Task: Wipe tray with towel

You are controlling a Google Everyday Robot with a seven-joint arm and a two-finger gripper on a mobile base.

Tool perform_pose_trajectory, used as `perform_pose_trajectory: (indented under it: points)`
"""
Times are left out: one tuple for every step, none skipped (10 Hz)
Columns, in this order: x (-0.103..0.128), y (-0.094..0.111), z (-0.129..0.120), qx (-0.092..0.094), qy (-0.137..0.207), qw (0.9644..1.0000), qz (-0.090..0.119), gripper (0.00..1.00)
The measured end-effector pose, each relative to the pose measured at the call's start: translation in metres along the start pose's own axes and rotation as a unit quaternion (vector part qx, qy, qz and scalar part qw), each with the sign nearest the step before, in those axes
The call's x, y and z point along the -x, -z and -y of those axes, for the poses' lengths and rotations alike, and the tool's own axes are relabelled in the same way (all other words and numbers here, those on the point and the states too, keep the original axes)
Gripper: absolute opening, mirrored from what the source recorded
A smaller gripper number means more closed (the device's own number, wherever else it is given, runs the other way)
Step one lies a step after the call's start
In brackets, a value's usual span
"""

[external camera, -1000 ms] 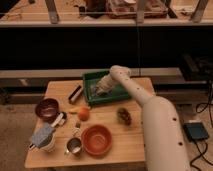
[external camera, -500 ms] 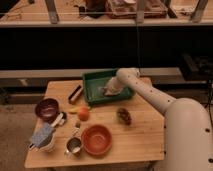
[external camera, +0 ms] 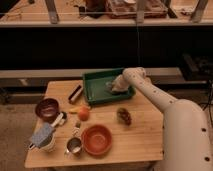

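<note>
Item: green tray, far centre of the wooden table, long side running left to right. Contents: towel, a small pale cloth bunched on the tray floor toward its right end. Gripper: inside the tray at the right end, fingers pressed together and pinching the towel against the floor. Change noted: a second ago the arm reached to the tray's left half; it has since swept rightward, and the cloth has gone with it. Judgement: one wiping stroke across the floor looks complete; the left portion lies bare and green, so further passes seem likely. Other items, all untouched: orange bowl, dark bowl, orange fruit, metal cup, brown cluster.
</note>
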State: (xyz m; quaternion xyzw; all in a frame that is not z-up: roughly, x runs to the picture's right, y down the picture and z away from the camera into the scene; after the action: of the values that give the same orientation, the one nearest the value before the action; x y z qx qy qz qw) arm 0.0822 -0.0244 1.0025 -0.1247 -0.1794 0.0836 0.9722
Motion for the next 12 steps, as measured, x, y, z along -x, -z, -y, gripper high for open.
perform_pose_trajectory:
  points:
    - [-0.01, 0.0, 0.011, -0.01, -0.007, 0.9999, -0.001, 0.0]
    - [-0.011, -0.002, 0.018, -0.015, -0.007, 0.9999, 0.003, 0.0]
    - [-0.005, -0.008, 0.026, -0.018, -0.003, 0.9998, 0.011, 0.0]
    - [0.0, -0.012, 0.03, -0.019, -0.001, 0.9997, 0.017, 0.0]
    - [0.014, -0.023, 0.033, -0.017, 0.006, 0.9995, 0.027, 0.0]
    - [0.03, -0.034, 0.034, -0.011, 0.014, 0.9991, 0.038, 0.0]
    - [0.045, -0.046, 0.033, -0.005, 0.021, 0.9986, 0.048, 0.0]
    - [0.057, -0.053, 0.032, 0.001, 0.027, 0.998, 0.057, 0.0]
    - [0.073, -0.063, 0.029, 0.011, 0.04, 0.9967, 0.07, 0.0]
    - [0.087, -0.068, 0.026, 0.019, 0.054, 0.9952, 0.08, 0.0]
    - [0.095, -0.069, 0.022, 0.025, 0.065, 0.9939, 0.086, 0.0]
    - [0.102, -0.067, 0.015, 0.033, 0.079, 0.9923, 0.089, 0.0]
